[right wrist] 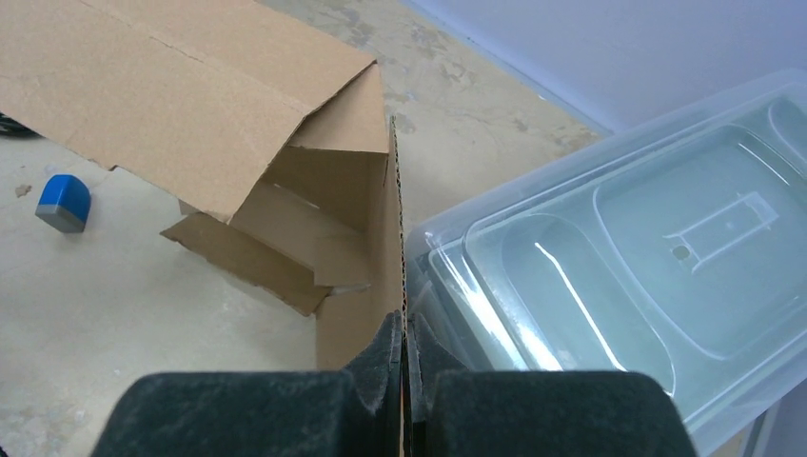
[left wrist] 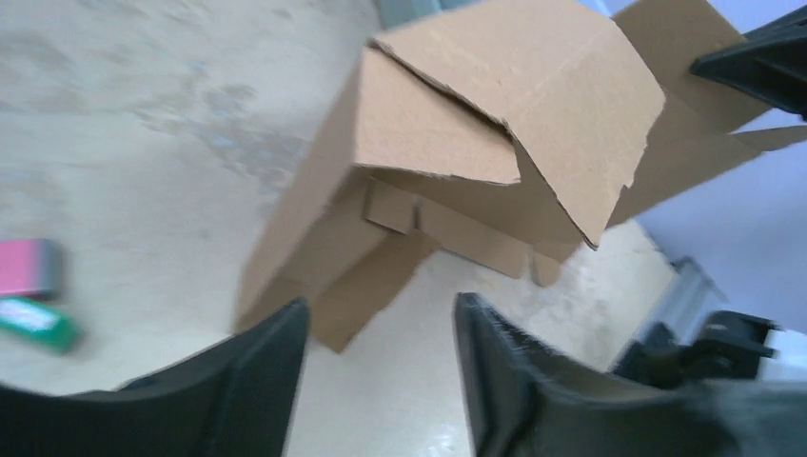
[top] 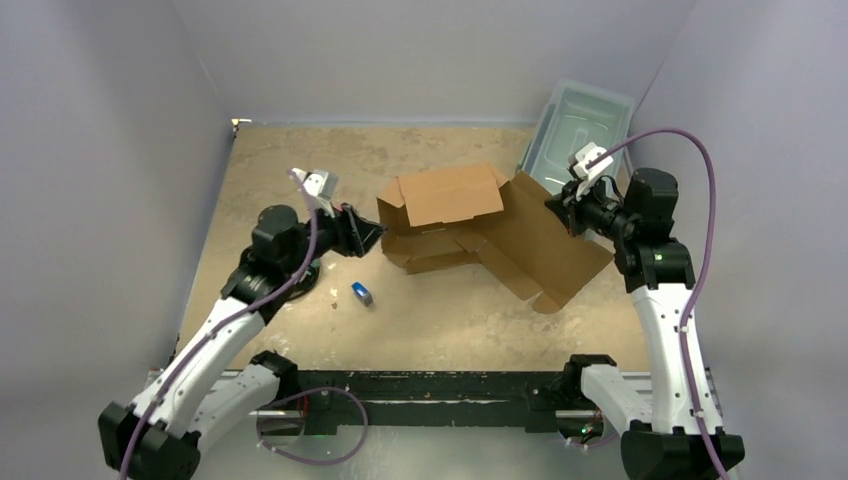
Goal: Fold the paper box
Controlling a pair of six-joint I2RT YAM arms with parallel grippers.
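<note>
The paper box (top: 470,225) is brown corrugated cardboard, partly folded, in the middle of the table, with one large panel raised toward the right. My right gripper (top: 556,203) is shut on the edge of that panel (right wrist: 397,238), holding it upright; its fingertips (right wrist: 387,335) pinch the thin edge. My left gripper (top: 375,238) is open and empty, just left of the box's near-left corner. In the left wrist view the box (left wrist: 476,143) lies ahead of my open gripper (left wrist: 379,314), apart from it.
A clear plastic lidded bin (top: 580,125) stands at the back right, right beside the held panel, and fills the right of the right wrist view (right wrist: 647,238). A small blue object (top: 361,293) lies on the table near the left arm. Grey walls enclose the table.
</note>
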